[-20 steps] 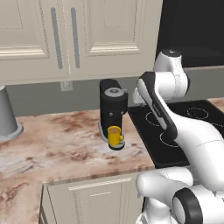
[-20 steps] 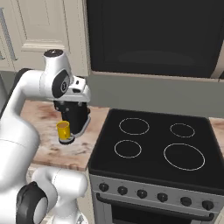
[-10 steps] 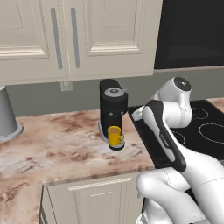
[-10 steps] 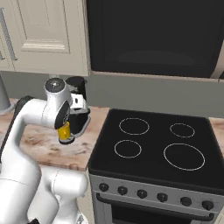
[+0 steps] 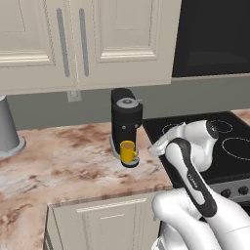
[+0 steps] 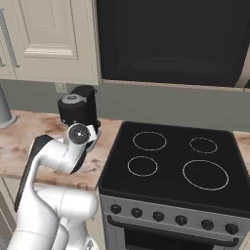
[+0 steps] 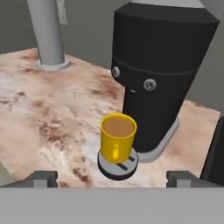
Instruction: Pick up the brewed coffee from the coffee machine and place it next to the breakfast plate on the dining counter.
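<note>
The brewed coffee (image 7: pixel 117 137) stands on the drip tray of the coffee machine (image 7: pixel 159 78), toward the worktop's (image 7: pixel 52 113) stove-side end. The claw (image 7: pixel 111 177) sits apart, empty, facing the handle. Approach level, straddle the mug body, close gently, lift without tilting.

The white arm (image 5: pixel 188 171) is folded low, its pincer (image 7: pixel 111 178) spread wide and empty.
</note>
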### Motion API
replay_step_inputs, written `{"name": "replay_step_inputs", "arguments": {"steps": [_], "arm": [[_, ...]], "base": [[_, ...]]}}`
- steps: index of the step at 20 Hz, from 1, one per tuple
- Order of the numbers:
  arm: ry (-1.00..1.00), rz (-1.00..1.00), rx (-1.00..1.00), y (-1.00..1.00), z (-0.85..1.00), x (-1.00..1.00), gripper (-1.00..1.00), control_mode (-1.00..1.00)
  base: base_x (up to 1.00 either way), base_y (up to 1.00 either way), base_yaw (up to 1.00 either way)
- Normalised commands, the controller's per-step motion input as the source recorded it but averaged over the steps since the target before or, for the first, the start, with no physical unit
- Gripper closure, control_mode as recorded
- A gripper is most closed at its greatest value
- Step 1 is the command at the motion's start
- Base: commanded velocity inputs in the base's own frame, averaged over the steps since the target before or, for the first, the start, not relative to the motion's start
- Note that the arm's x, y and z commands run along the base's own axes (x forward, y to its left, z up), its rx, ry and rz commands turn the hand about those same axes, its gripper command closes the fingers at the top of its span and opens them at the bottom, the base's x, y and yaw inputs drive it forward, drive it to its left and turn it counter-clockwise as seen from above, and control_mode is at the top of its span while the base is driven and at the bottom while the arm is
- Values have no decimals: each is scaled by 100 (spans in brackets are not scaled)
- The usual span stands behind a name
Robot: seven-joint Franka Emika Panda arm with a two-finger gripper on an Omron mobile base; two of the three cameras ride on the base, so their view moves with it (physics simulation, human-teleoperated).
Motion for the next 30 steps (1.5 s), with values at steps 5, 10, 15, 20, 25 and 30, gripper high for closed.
{"name": "replay_step_inputs", "arguments": {"steps": [5,10,15,20,25,30], "arm": [[-13,35,6,0,-42,6,-100,-100],[-14,27,2,1,-42,19,-100,-100],[-6,19,1,16,-47,20,-100,-100],[0,8,4,32,-32,1,-100,-100],[0,7,5,33,-21,0,-100,-100],[1,3,2,25,-20,0,-100,-100]], "base": [[0,0,0],[0,0,0],[0,0,0],[0,0,0],[0,0,0],[0,0,0]]}}
